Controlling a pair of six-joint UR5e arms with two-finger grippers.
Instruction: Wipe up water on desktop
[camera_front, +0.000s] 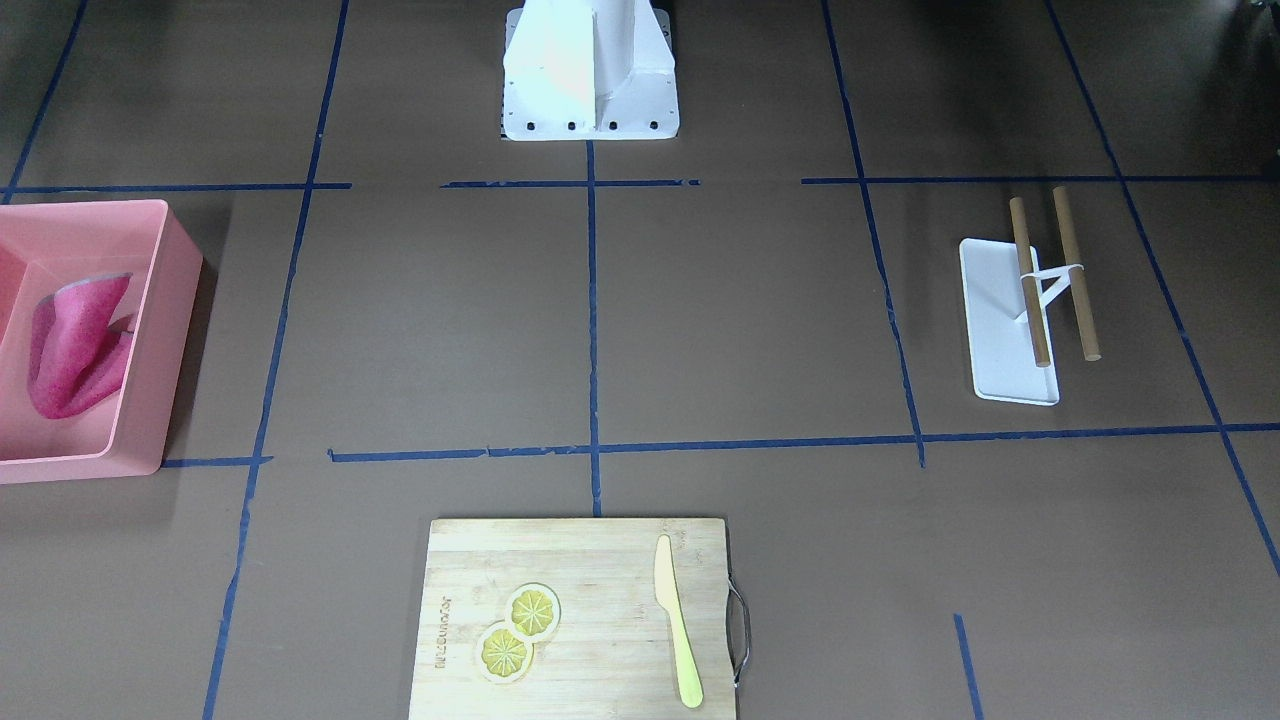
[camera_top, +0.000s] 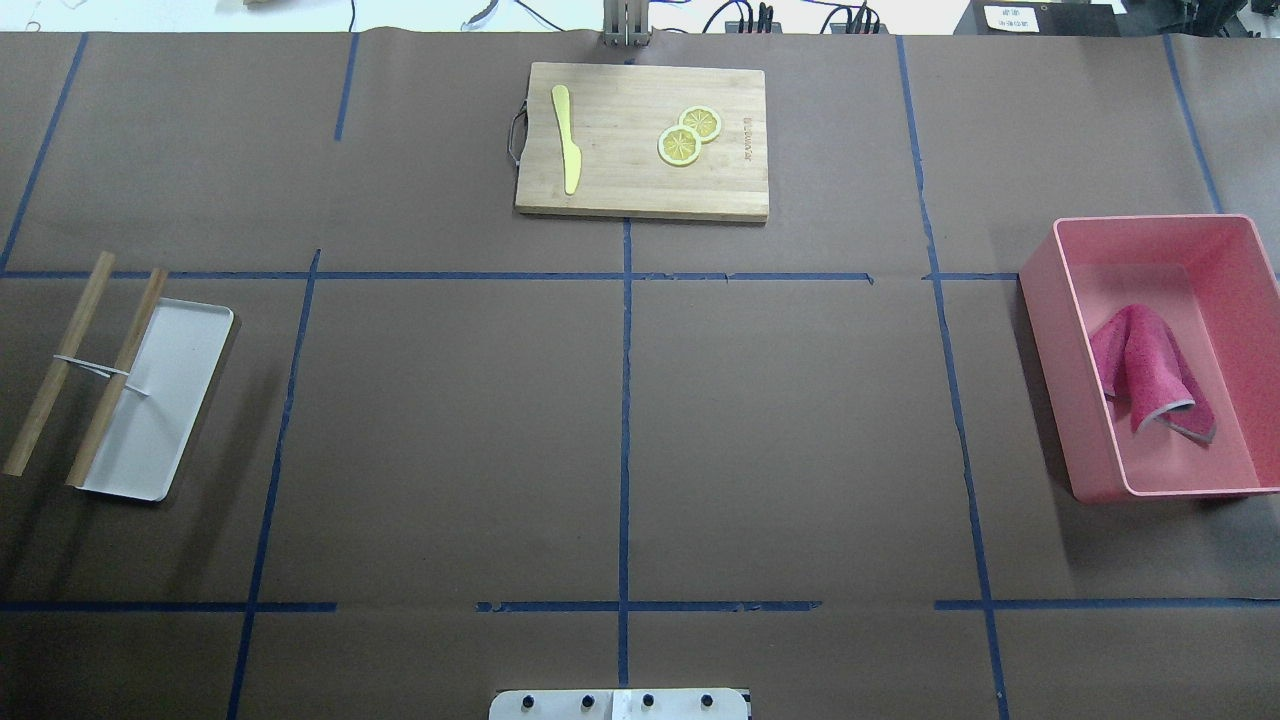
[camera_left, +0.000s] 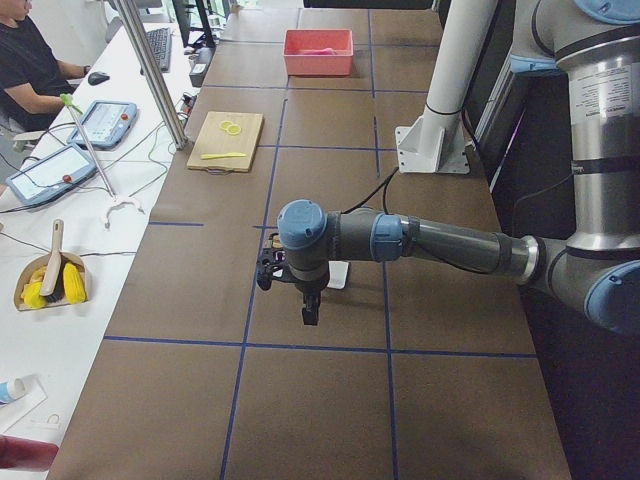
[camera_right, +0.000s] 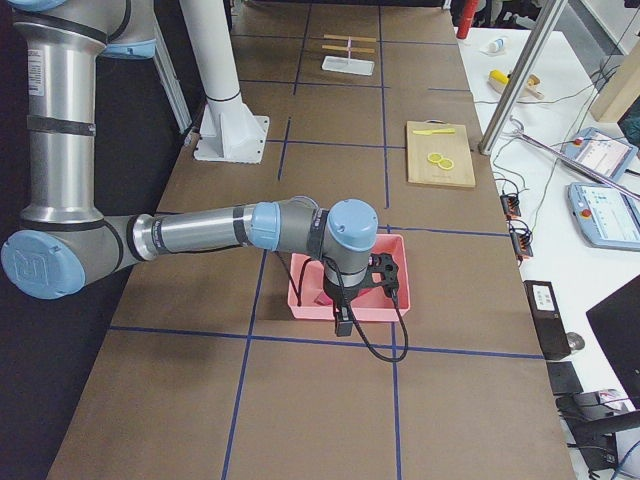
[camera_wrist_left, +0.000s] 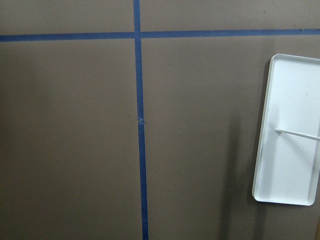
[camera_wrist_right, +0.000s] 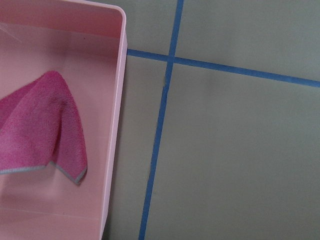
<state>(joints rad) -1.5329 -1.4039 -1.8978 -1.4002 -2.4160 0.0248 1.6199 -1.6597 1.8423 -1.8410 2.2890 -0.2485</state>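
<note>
Currently: one desktop (camera_top: 790, 430) spans the frame. One pink bin (camera_top: 1045, 340), right edge, holds one cloth (camera_top: 1140, 365). Top centre, one cutting board (camera_top: 620, 185): two lemon slices (camera_top: 680, 146), one knife (camera_top: 568, 150). My left gripper (camera_left: 310, 308), right gripper (camera_right: 342, 320): cannot tell spread.

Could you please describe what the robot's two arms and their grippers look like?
The left arm and the right arm are both silver-grey tubes with light-blue caps on the joints. The left gripper and the right gripper are black. A black cable hangs in a loop by the right gripper.
</note>
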